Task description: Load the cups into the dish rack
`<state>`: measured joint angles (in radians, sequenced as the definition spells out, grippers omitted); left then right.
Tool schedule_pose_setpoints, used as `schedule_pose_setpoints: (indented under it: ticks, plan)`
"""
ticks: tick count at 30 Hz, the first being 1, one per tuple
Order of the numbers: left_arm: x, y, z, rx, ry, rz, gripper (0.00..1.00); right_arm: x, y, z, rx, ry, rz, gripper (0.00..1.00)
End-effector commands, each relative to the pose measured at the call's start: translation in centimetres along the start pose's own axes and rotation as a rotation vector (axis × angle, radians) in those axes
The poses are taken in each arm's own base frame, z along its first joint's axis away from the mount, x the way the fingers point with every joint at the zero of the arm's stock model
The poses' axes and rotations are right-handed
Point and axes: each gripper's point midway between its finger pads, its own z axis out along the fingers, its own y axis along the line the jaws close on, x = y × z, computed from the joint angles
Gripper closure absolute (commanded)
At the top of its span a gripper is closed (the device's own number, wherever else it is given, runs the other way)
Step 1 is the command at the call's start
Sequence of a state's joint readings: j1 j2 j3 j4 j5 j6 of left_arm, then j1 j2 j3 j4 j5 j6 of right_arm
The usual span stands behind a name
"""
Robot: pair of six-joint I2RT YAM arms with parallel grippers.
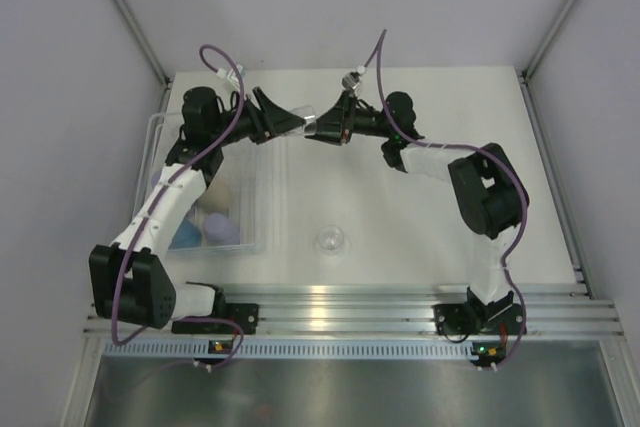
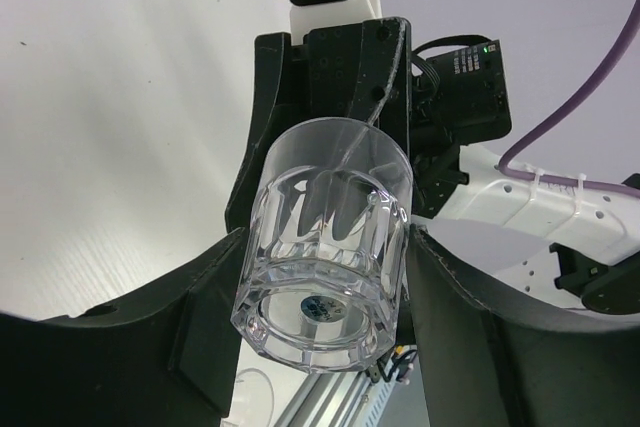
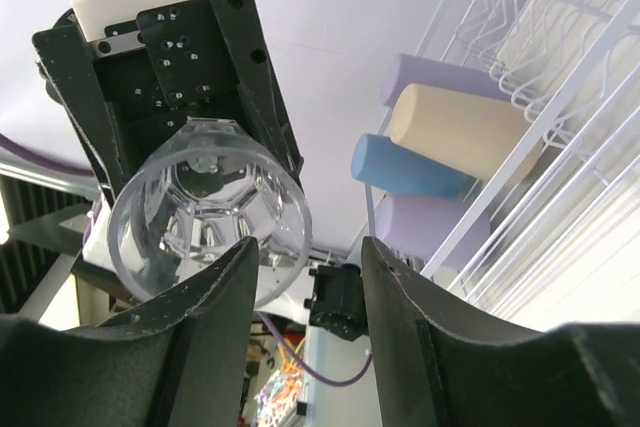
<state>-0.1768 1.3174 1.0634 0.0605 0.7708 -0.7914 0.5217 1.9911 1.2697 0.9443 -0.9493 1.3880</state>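
My left gripper point(image 1: 285, 121) is shut on a clear faceted cup point(image 1: 303, 119) and holds it in the air over the table's back, just right of the dish rack point(image 1: 270, 187). In the left wrist view the cup point(image 2: 325, 247) sits base toward the camera between the fingers. My right gripper point(image 1: 318, 134) faces it, open. In the right wrist view the right side of the cup's rim is between the open jaws. The rack holds a blue point(image 3: 410, 169), a beige point(image 3: 460, 122) and two lavender tumblers point(image 3: 430, 222). Another clear cup point(image 1: 331, 240) stands on the table.
The rack's white ridged slats point(image 3: 560, 117) fill the right of the right wrist view. Purple cables point(image 1: 215, 57) loop above both wrists. An aluminium rail point(image 1: 340, 307) runs along the near edge. Grey walls enclose the table.
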Motion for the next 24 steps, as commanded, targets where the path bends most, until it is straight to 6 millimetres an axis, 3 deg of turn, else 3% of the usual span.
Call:
schedule_pose_setpoints:
  ticks: [1,4,9,10,11,13,14,15,17,19,20,22,24]
  plan:
    - [-3.7,-2.8,-2.1,0.024,-0.106,0.139,1.00,0.2,0.7,-0.3,-0.034,-0.004,-0.091,0.54]
    - [-4.5,-1.7,-3.7,-0.016,-0.123,0.140,1.00,0.3,0.1,-0.9,-0.016,-0.009,-0.092,0.54]
    - [-7.0,2.4,-7.3,-0.176,-0.176,0.160,1.00,0.7,-1.2,-1.5,0.038,0.009,-0.115,0.54]
    - [-7.1,4.1,-8.2,-0.242,-0.177,0.125,1.00,0.9,-1.5,-1.7,0.065,0.019,-0.100,0.54]
    - [-8.1,4.1,-8.6,-0.275,-0.194,0.148,1.00,0.8,-1.8,-1.8,0.080,0.024,-0.135,0.54]
    - [-9.6,6.4,-9.7,-0.418,-0.217,0.191,1.00,0.9,-1.9,-2.1,0.109,0.034,-0.152,0.54]
    - [-9.1,8.2,-9.8,-0.485,-0.182,0.151,1.00,1.1,-2.8,-2.4,0.147,0.047,-0.157,0.54]
    - [-10.2,8.3,-10.1,-0.526,-0.189,0.185,1.00,1.0,-2.7,-2.6,0.160,0.048,-0.171,0.53]
    - [-10.5,11.5,-10.6,-0.659,-0.169,0.142,1.00,1.3,-3.4,-2.8,0.198,0.068,-0.181,0.53]
    - [-12.0,12.1,-11.0,-0.722,-0.179,0.161,1.00,1.3,-3.4,-3.1,0.209,0.073,-0.190,0.53]
    - [-11.9,14.0,-11.3,-0.791,-0.154,0.141,1.00,1.2,-3.5,-3.2,0.213,0.071,-0.196,0.53]
    - [-13.0,14.6,-11.5,-0.834,-0.161,0.151,1.00,1.1,-3.6,-3.5,0.218,0.069,-0.197,0.53]
    - [-13.0,16.9,-11.9,-0.919,-0.137,0.144,1.00,0.8,-3.9,-3.8,0.226,0.062,-0.197,0.53]
